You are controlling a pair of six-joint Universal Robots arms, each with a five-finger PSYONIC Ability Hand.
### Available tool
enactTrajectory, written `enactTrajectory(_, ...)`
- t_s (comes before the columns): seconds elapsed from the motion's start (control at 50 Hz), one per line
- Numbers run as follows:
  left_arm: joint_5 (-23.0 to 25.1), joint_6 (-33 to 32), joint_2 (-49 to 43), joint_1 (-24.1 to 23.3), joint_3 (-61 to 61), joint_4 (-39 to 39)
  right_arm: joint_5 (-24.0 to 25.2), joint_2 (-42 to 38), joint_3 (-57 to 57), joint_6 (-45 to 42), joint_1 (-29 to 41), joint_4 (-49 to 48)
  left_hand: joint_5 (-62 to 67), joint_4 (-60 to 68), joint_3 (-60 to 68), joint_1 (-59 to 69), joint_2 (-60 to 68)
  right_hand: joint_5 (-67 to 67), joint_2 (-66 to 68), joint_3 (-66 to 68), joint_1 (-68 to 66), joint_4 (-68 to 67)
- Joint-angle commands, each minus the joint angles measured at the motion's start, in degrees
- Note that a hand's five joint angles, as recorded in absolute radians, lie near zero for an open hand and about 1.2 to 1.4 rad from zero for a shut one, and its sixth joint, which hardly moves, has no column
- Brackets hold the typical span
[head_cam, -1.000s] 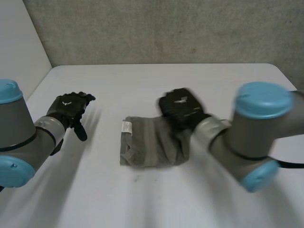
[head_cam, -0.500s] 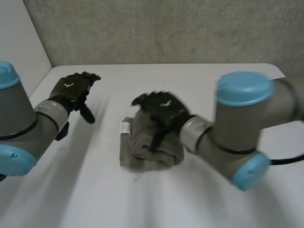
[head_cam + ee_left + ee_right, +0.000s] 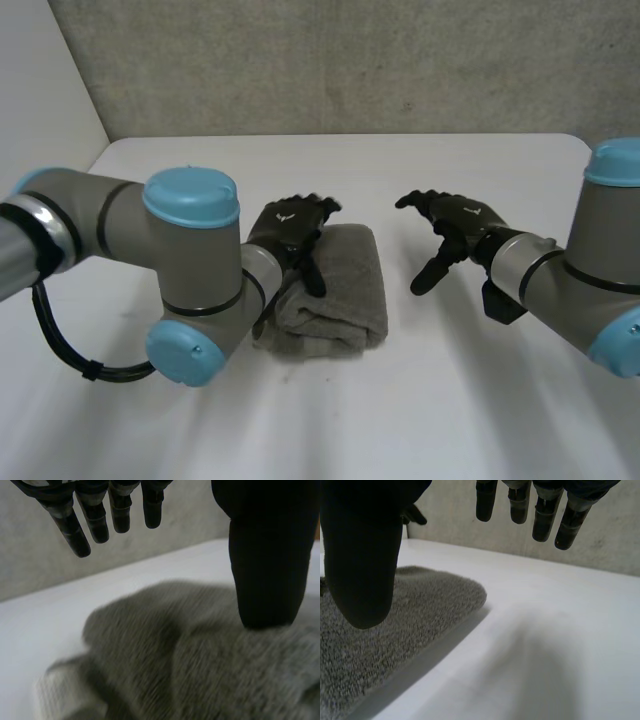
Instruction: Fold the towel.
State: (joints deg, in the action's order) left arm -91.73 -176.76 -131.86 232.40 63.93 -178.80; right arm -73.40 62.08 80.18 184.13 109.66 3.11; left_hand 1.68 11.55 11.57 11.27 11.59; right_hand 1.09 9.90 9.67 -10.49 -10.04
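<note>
The towel (image 3: 340, 285) lies in the middle of the surface (image 3: 450, 400) as a thick grey bundle with stacked layers showing along its 6 o'clock edge. The layer that the right hand (image 3: 455, 218) is carrying across a second ago now lies flat on top, let go. That hand has pulled off to the towel's 3 o'clock and hangs clear of the cloth. In its wrist view its fingers (image 3: 542, 522) are straight and set well apart from the thumb (image 3: 362, 555), with nothing between them and the towel's edge just beside the thumb.

The left arm (image 3: 190, 290), parked out at 9 o'clock until now, has swung in, and the left hand (image 3: 288, 228) is over the towel's 10 o'clock corner. Its fingers (image 3: 97, 527) are straight and lifted off the cloth, gripping nothing. Its thumb (image 3: 267, 570) points down at the towel and ends right at the pile, though I cannot tell whether it actually presses.

This looks like a handover: the right hand's fold is down and holding its shape unaided, and the left hand is arriving either to flatten it or to take an edge for another fold. The bundle already looks compact, so the task seems well along, with little cloth left to double
</note>
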Motion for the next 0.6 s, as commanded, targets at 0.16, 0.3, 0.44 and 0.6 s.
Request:
enactTrajectory(0.16, -4.69, -0.34, 0.29, 4.02, 7.77, 2.58, 3.71, -11.35, -10.56, -0.09, 7.76, 0.84, 0.89, 1.02, 1.00, 1.30, 0.98, -1.09, 0.10, 0.33, 0.49, 0.04)
enactTrajectory(0.3, -4.60, -0.34, 0.56, 5.08, 9.63, 2.32, 3.88, -18.31, -15.93, -0.18, 10.14, 1.98, 0.89, 1.02, 1.00, 1.30, 0.98, -1.09, 0.10, 0.33, 0.49, 0.04)
enactTrajectory(0.44, -4.78, -0.34, 0.47, 5.25, 9.90, 2.23, 3.44, -22.09, -21.73, -1.14, 10.14, 4.97, 0.73, 0.85, 0.83, 1.13, 0.81, -1.09, 0.10, 0.33, 0.49, 0.04)
enactTrajectory(0.6, -5.83, -0.26, 3.35, 5.87, 9.81, 2.93, 3.44, -17.62, -22.61, -1.41, 9.79, 5.24, 0.05, 0.18, 0.16, 0.46, 0.14, -1.09, 0.10, 0.33, 0.49, 0.04)
